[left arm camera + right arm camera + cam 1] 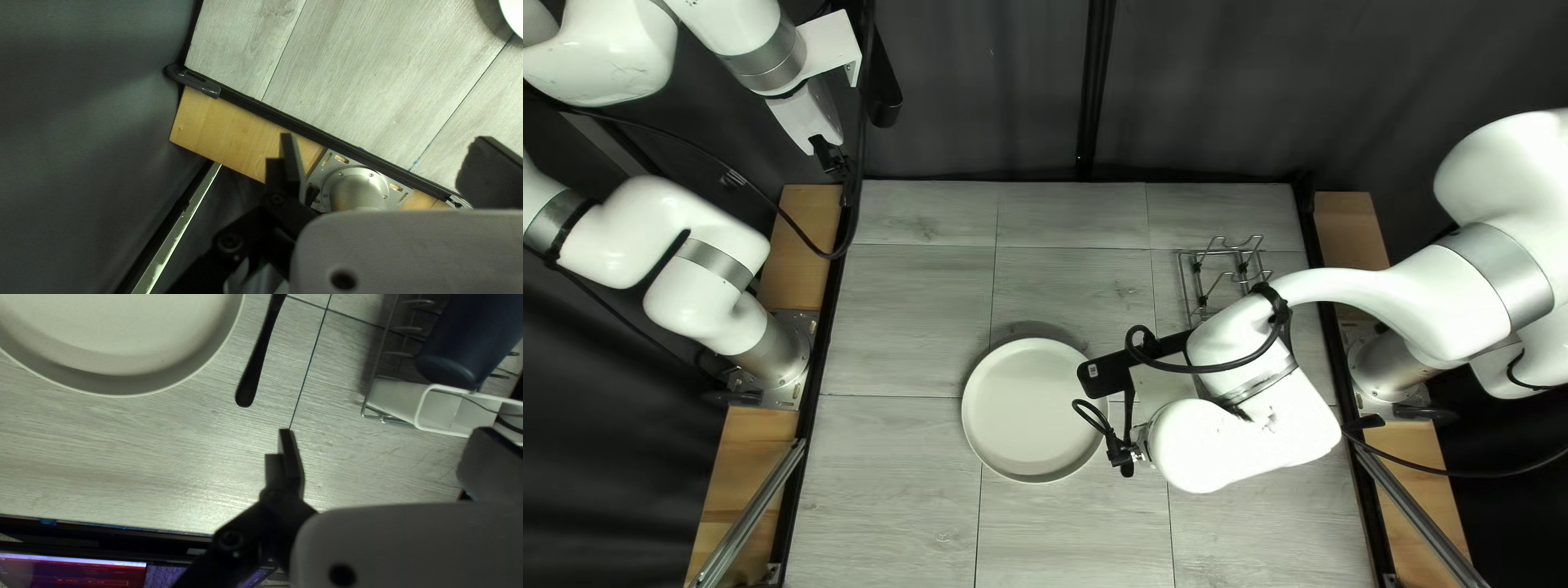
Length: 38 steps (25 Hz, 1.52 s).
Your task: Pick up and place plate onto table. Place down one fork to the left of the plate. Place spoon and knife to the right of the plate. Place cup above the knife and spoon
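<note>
Grey planks (893,490) carry the plate (1024,414) near mid-frame, a black handle (253,375), seemingly cutlery, between it and the wire rack (1220,256), upper right, which holds a blue cup (463,343) and white caddy (447,408); left gripper (829,161) and right gripper (384,443) have jaws spread.

Right of centre in the top left view, the white right arm (1241,441) partly hides the silver wire rack (1225,253); the right wrist view cuts off the round off-white plate (125,337), dark-blue cylindrical cup (474,337) and slim black utensil handle (258,359)
</note>
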Available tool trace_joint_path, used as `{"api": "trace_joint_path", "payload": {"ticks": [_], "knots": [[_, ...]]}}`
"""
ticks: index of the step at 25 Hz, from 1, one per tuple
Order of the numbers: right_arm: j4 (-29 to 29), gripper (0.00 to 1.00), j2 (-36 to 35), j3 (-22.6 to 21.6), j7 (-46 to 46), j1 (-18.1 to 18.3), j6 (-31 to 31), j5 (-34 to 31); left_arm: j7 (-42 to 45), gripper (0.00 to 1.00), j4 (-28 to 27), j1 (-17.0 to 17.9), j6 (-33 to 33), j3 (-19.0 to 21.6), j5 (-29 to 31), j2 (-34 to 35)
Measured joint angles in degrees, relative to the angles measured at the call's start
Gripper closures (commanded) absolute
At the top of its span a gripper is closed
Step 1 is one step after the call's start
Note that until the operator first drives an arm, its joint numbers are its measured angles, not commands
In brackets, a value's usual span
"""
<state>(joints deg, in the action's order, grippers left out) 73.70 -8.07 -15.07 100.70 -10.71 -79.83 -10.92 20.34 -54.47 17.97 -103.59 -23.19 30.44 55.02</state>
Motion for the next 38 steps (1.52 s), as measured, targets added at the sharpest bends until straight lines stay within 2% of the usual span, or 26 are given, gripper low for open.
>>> {"api": "trace_joint_path", "payload": {"ticks": [3, 8, 13, 20, 29, 36, 37, 38], "knots": [[-6.81, 0.00, 7.02, 0.48, -6.33, 0.80, -0.27, 2.33, 0.00, 0.00, 0.00, 0.00, 0.00, 0.00, 0.00, 0.00], [-14.16, 0.00, 18.33, 1.43, -14.04, 0.54, -5.59, 6.69, 0.00, 0.00, 0.00, 0.00, 0.00, 0.00, 0.00, 0.00], [-19.71, 0.00, 27.56, 2.00, -16.25, -0.63, -10.88, 10.98, 0.00, 0.00, 0.00, 0.00, 0.00, 0.00, 0.00, 0.00], [-30.60, 0.00, 39.62, 2.60, -17.58, -2.86, -12.63, 16.20, 0.00, 0.00, 0.00, 0.00, 0.00, 0.00, 0.00, 0.00], [-38.03, 0.00, 45.50, 0.66, -16.87, -6.12, -11.86, 21.05, 0.00, 0.00, 0.00, 0.00, 0.00, 0.00, 0.00, 0.00], [-43.19, 0.00, 47.01, 0.62, -17.80, -6.90, -7.48, 23.04, 0.00, 0.00, 0.00, 0.00, 0.00, 0.00, 0.00, 0.00], [-44.28, 0.32, 47.37, 0.70, -18.09, -7.00, -6.70, 23.29, 0.00, 0.00, 0.00, 0.00, 0.00, 0.00, 0.00, 0.00], [-45.47, 0.60, 47.91, 0.82, -18.41, -7.11, -5.88, 23.60, 0.00, 0.00, 0.00, 0.00, 0.00, 0.00, 0.00, 0.00]]}}
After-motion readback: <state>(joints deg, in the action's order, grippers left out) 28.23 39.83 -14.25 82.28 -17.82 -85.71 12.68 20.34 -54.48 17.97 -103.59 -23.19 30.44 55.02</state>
